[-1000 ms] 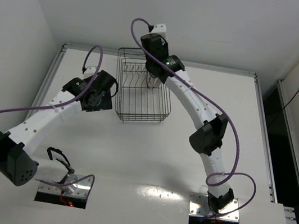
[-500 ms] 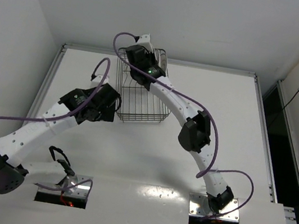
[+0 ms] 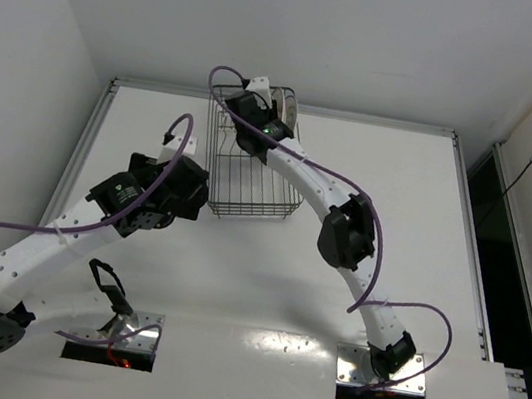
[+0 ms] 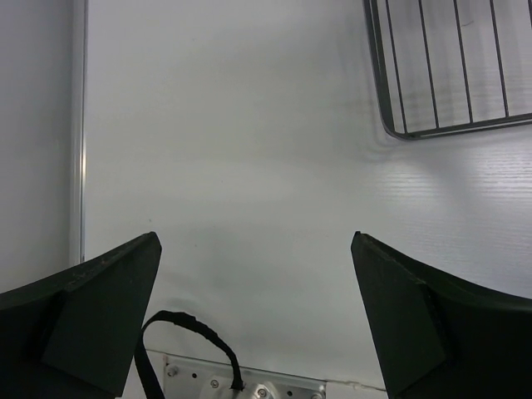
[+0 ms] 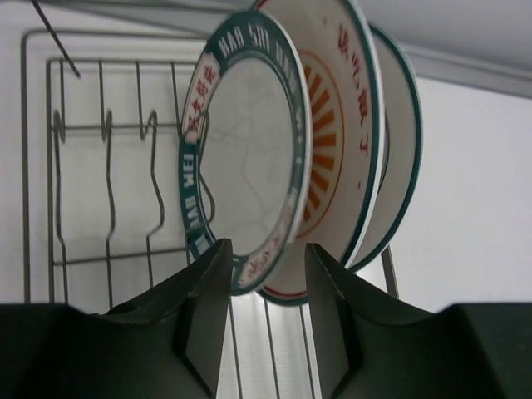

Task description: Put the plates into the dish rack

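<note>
Three plates stand on edge in the dish rack [image 5: 55, 166], a dark wire basket at the table's back [image 3: 250, 172]. In the right wrist view the front plate [image 5: 249, 166] is white with a wide teal lettered rim. Behind it stand the orange-centred plate [image 5: 332, 141] and a white teal-edged plate [image 5: 403, 158]. My right gripper [image 5: 266, 245] straddles the front plate's lower rim, and its fingers are opening. My left gripper [image 4: 253, 241] is wide open and empty over bare table, left of the rack's near corner [image 4: 399, 133].
Empty upright tines [image 5: 108, 166] fill the rack left of the plates. A black cable loop [image 4: 191, 332] and the arm's metal base plate lie below the left gripper. The table's left edge rail [image 4: 79, 125] runs close by.
My right gripper has come down lower at the rack's back end, where the plates stand. My left arm has swung a little nearer and right, beside the rack's near left corner.
</note>
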